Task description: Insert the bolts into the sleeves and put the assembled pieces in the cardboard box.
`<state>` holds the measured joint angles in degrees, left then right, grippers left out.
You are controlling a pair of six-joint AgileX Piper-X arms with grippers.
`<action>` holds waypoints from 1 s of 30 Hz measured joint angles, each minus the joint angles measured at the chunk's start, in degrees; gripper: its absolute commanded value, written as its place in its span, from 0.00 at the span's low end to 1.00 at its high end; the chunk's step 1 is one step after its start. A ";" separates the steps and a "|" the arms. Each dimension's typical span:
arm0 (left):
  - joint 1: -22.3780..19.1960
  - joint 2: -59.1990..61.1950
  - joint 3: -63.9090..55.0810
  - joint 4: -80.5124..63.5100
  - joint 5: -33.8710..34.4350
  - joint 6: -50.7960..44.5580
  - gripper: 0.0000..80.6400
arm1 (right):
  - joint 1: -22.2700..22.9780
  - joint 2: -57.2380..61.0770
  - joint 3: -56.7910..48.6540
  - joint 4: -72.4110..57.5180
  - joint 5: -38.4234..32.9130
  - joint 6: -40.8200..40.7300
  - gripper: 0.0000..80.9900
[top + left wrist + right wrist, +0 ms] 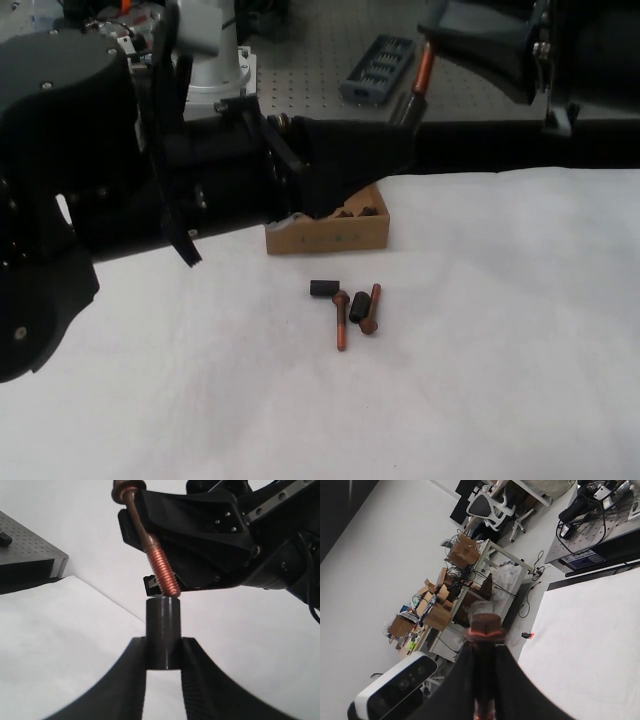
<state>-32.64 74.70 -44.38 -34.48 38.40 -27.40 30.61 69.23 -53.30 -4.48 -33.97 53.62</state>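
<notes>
Status: left gripper is closed on the sleeve, fingers clamped on its lower half, sleeve upright with the bore facing up. Right gripper is closed on the bolt, pinching the shank just under the head. The threaded tip sits right at the sleeve's top rim, toward one side. We can't tell if it has entered the bore at all.

Insertion not done, in our judgement. On the white cloth, loose sleeves and loose bolts lie in a cluster just in front of the cardboard box. An arm hides part of the box, so we can't tell what's in it.

Risks we see:
- The bolt is tilted against the sleeve axis. Push down like this and the threads catch the rim and jam.
- Side load from that tilt could rock the sleeve in the left fingers or pop it out, since only the lower part is held.
- A hard push could make the bolt slide up through the right fingers.
- Anything dropped lands on the cloth and may roll.

We'd straighten the bolt before pressing.
</notes>
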 measured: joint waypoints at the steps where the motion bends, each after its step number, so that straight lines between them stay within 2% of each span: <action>1: 0.00 0.00 0.02 0.15 0.00 0.00 0.01 | 0.42 0.00 0.01 0.17 0.43 -0.58 0.04; 15: 0.00 0.00 0.01 0.06 0.05 0.00 0.01 | 1.44 0.00 0.01 0.88 2.24 -4.24 0.04; 21: 0.00 0.00 0.01 0.40 -0.02 0.00 0.01 | 1.44 -0.32 0.01 2.83 0.88 -12.59 0.04; 23: -0.07 0.00 0.19 0.57 0.32 0.00 0.01 | 1.44 -0.47 -0.12 4.48 0.04 -18.17 0.04; 30: -0.07 0.00 0.32 1.03 0.62 0.00 0.01 | 1.44 -0.47 -0.21 5.02 -1.36 -22.86 0.04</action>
<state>-32.72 74.70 -44.05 -33.44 39.02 -27.40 32.05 68.76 -53.50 0.55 -35.33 30.75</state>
